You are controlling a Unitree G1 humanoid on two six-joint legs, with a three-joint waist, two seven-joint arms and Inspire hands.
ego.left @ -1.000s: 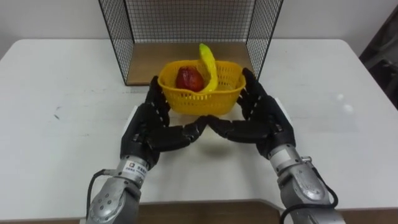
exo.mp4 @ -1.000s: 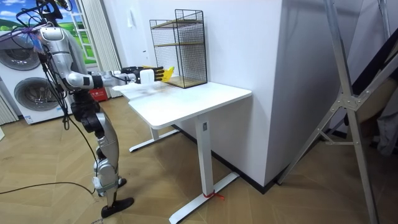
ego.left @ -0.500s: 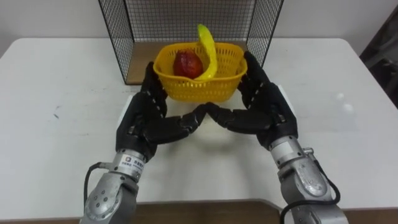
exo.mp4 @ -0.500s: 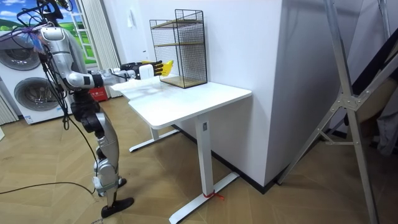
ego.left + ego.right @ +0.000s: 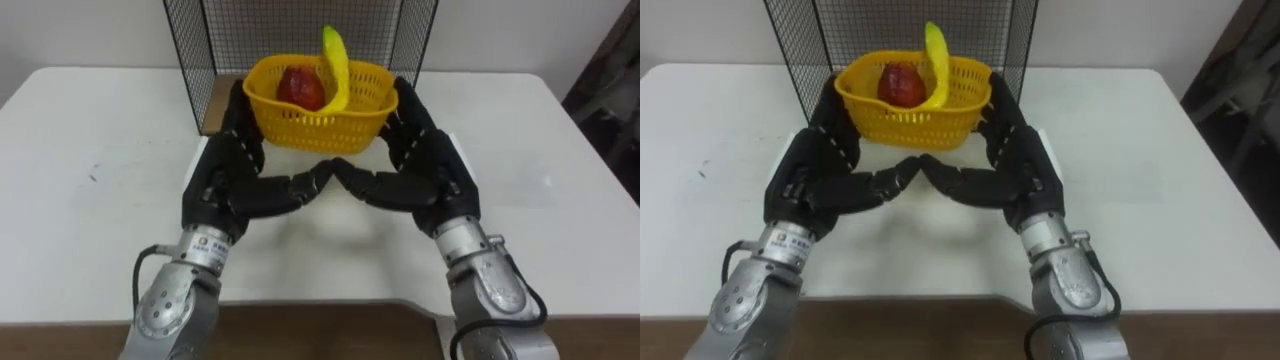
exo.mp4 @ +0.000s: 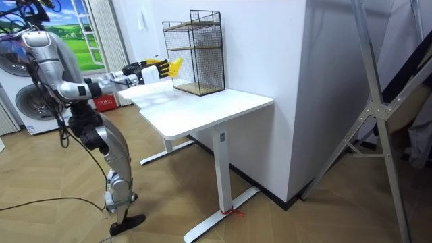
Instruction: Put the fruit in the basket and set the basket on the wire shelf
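Item: one yellow basket [image 5: 318, 100], holding one red fruit [image 5: 303, 87] and one banana [image 5: 336, 62] that stands on end against the rim. It is carried clear of the one white counter [image 5: 90, 200], at the open front of the one black wire shelf [image 5: 190, 50]. Two hands: the left hand [image 5: 228, 175] and the right hand [image 5: 425, 170] each press flat against one side of the basket, fingers straight and uncurled, thumbs turned inward and meeting tip to tip below its near wall.
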